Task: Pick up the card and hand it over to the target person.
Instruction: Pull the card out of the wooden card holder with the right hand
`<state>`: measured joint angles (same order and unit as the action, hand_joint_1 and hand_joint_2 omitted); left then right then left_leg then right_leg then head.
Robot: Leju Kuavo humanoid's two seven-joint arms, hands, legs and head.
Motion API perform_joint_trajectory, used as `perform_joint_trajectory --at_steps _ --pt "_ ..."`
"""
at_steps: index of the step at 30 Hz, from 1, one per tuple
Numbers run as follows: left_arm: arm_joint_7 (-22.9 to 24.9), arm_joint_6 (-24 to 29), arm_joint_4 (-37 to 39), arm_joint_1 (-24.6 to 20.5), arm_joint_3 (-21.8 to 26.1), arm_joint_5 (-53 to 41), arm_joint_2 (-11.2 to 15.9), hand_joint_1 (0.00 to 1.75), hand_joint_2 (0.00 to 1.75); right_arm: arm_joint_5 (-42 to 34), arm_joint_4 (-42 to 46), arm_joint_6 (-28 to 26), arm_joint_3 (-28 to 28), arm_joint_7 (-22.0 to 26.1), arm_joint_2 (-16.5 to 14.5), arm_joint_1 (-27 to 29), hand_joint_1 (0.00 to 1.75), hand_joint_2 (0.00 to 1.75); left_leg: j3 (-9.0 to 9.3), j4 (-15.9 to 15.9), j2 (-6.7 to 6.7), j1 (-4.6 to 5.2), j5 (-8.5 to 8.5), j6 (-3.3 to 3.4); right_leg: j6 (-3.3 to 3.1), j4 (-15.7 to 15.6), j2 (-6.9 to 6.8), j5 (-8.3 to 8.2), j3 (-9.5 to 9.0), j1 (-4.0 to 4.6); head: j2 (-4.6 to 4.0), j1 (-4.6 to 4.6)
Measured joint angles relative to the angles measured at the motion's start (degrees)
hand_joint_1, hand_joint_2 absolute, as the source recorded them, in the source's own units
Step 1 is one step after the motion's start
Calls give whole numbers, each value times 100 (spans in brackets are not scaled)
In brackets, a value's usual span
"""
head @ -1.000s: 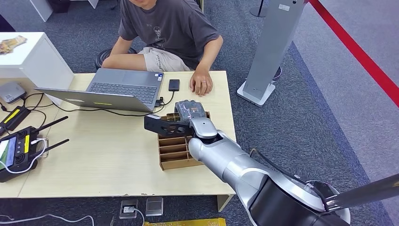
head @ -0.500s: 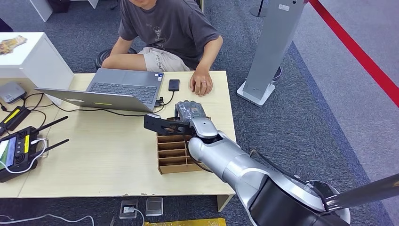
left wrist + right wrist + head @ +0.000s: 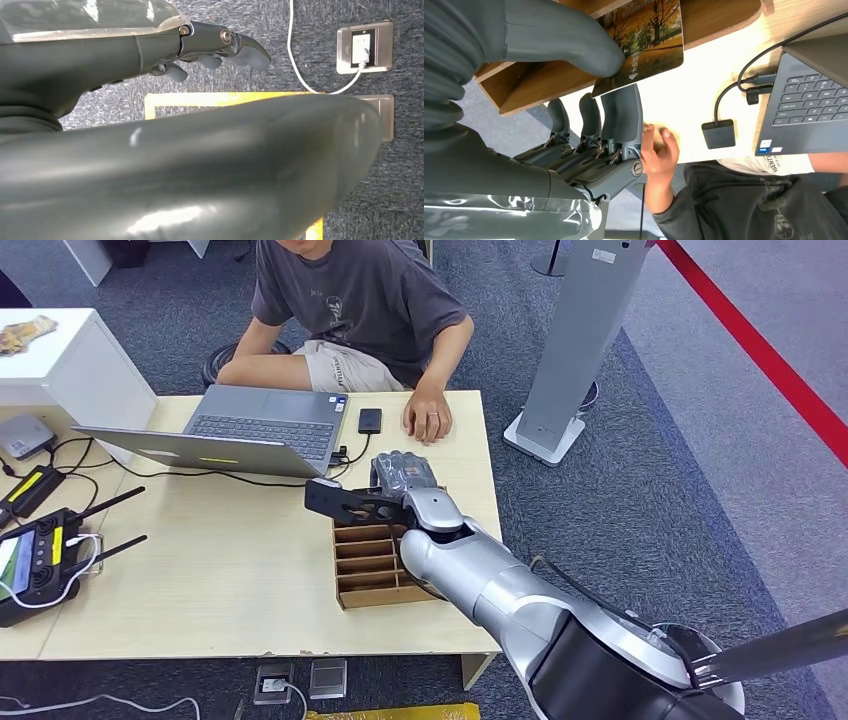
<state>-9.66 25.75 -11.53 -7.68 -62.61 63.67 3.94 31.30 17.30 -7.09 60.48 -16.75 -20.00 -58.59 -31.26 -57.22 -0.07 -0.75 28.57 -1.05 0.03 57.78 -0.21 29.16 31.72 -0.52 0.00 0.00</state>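
Note:
The card, printed with autumn trees, is pinched between the thumb and a finger of my right hand, just above the far end of the wooden slotted box. In the head view my right hand hovers over that box on the table's right side. The seated person rests a hand on the table's far edge, a short way beyond my hand, also visible as the person's hand behind my fingers. My left hand hangs over the carpet, fingers loosely extended and holding nothing.
An open laptop with cables and a black adapter lie at the far side of the wooden table. A remote controller sits at the left edge. A grey stand is right of the table.
My right hand has risen slightly and shifted toward the person with the card, uncovering more of the box's slots. The person's hand has stayed put.

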Motion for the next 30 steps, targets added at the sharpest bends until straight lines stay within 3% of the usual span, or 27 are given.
perform_joint_trajectory --at_steps 16,30 --pt "1 38 6 2 40 23 -9 0 0 -473 43 -112 112 148 0 -128 144 175 -2 -1 1 0 0 0 0 1 1 0 2 0 0 0" --pt "18 93 20 7 117 86 -31 0 0 -900 165 -97 145 346 0 -348 142 175 -2 0 2 0 0 0 -1 1 2 0 3 0 0 0"
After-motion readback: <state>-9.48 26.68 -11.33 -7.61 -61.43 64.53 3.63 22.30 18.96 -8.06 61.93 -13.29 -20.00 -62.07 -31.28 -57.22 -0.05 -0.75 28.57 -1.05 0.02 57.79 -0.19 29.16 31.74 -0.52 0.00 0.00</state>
